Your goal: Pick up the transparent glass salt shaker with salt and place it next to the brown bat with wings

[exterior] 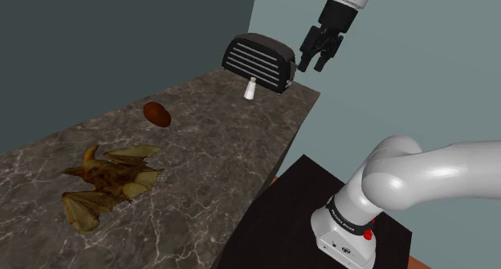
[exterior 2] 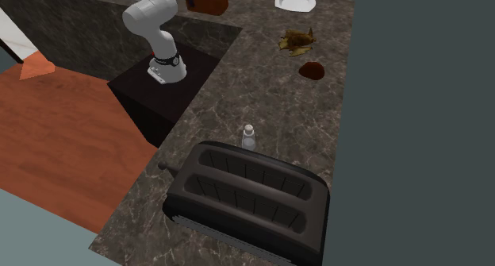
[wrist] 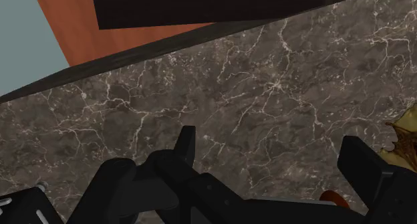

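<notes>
hovering above counter [exterior: 210,151], gripper [exterior: 315,60] open, empty. salt shaker [exterior: 250,90] not yet picked, standing just beside toaster [exterior: 257,60], well apart from bat [exterior: 108,181]. whole task left.

A home kitchen. A long counter [exterior 2: 270,90] of dark veined marble carries a black two-slot toaster [exterior 2: 250,197], a small clear salt shaker [exterior 2: 248,136] just beside it and a white plate [exterior 2: 296,1] further along. Reddish wooden floor [exterior 2: 71,137], grey-blue walls [exterior: 120,42].
</notes>
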`<state>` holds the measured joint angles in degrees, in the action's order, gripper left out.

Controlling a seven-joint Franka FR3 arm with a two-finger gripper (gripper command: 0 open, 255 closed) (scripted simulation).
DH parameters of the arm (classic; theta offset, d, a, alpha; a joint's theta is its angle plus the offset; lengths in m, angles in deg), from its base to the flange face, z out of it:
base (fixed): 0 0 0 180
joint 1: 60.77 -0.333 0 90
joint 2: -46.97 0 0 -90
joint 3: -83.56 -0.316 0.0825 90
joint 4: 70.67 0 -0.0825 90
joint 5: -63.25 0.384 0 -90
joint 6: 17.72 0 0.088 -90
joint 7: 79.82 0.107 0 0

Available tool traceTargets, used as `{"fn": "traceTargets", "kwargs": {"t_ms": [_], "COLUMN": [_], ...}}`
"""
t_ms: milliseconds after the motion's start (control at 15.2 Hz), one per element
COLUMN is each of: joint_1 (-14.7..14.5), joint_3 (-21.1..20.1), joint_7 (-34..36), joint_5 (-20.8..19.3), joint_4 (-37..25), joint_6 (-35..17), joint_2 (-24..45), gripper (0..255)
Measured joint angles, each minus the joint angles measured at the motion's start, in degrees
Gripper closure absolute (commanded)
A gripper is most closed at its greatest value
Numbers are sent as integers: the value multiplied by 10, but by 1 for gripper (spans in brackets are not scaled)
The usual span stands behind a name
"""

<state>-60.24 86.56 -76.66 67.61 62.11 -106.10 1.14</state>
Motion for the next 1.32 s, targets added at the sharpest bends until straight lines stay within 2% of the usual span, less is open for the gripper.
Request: {"fn": "traceTargets", "kwargs": {"t_ms": [198, 726, 1320], "joint_1": [3, 14, 27], "joint_3": [8, 40, 86], "joint_7": [-7, -35, -82], "joint_5": [-5, -18, -10], "joint_4": [-1, -25, -121], "joint_6": [-16, -125, -212], "joint_2": [18, 154, 341], "gripper": [0, 0, 0]}}
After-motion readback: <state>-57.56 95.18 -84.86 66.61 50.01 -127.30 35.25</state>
